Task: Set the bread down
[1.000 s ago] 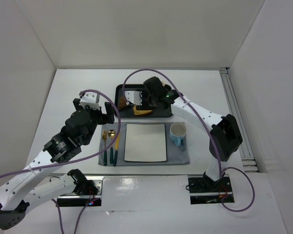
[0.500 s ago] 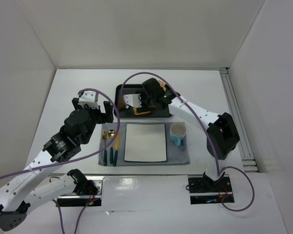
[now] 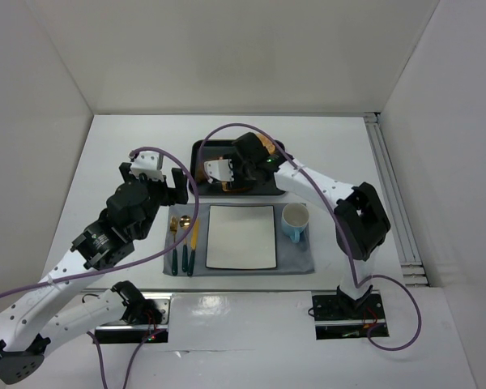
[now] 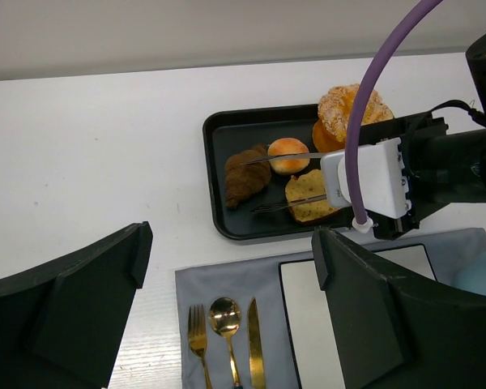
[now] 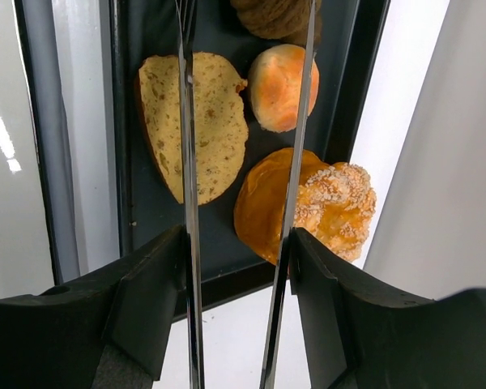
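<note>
The bread (image 4: 247, 174) is a dark brown ridged croissant lying at the left of the black tray (image 4: 214, 146); only its end shows at the top of the right wrist view (image 5: 279, 14). My right gripper (image 5: 236, 243) (image 3: 229, 168) hovers over the tray, shut on a pair of long metal tongs (image 5: 186, 121). The two blades are spread apart, one over the toast slice (image 5: 196, 121) and one over the orange bun (image 5: 279, 85), with their tips near the croissant's right side. Over the table's left side, my left gripper (image 4: 231, 243) (image 3: 158, 185) is open and holds nothing.
A large sesame bun (image 4: 352, 113) fills the tray's right end. A grey mat (image 3: 296, 263) holds a white square plate (image 3: 241, 237), a light blue cup (image 3: 296, 220) and gold fork, spoon and knife (image 3: 182, 239). White walls enclose the table.
My right gripper has moved lower over the tray, and the tong blades have spread a little wider. The left arm has not moved.
</note>
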Robot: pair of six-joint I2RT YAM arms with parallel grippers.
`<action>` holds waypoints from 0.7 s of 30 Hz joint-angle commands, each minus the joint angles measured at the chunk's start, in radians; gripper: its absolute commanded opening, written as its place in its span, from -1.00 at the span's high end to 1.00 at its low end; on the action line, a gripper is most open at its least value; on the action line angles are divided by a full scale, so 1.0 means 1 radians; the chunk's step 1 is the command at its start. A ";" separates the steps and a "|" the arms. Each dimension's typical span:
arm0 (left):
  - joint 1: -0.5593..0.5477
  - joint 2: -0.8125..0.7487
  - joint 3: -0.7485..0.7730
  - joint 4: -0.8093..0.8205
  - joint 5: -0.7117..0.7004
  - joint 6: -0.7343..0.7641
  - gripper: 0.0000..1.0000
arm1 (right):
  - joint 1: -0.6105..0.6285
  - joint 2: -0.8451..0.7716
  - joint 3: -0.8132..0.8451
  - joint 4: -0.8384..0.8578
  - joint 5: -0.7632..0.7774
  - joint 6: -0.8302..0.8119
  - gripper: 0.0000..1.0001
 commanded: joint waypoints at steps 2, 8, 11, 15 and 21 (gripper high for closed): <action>0.006 -0.007 -0.003 0.049 0.003 0.012 -0.99 | -0.015 0.018 0.049 0.056 0.000 0.002 -0.26; 0.006 -0.007 -0.003 0.049 0.003 0.012 -0.99 | -0.015 0.027 0.049 0.091 0.009 0.002 -0.26; 0.006 -0.007 -0.003 0.049 0.003 0.012 -0.99 | -0.015 0.027 0.049 0.102 0.009 0.002 -0.26; 0.006 -0.007 -0.003 0.049 0.003 0.012 -0.99 | -0.015 0.018 0.049 0.122 0.009 0.011 -0.26; 0.006 -0.007 -0.003 0.049 0.003 0.012 -0.99 | -0.015 0.009 0.040 0.140 0.018 0.011 -0.26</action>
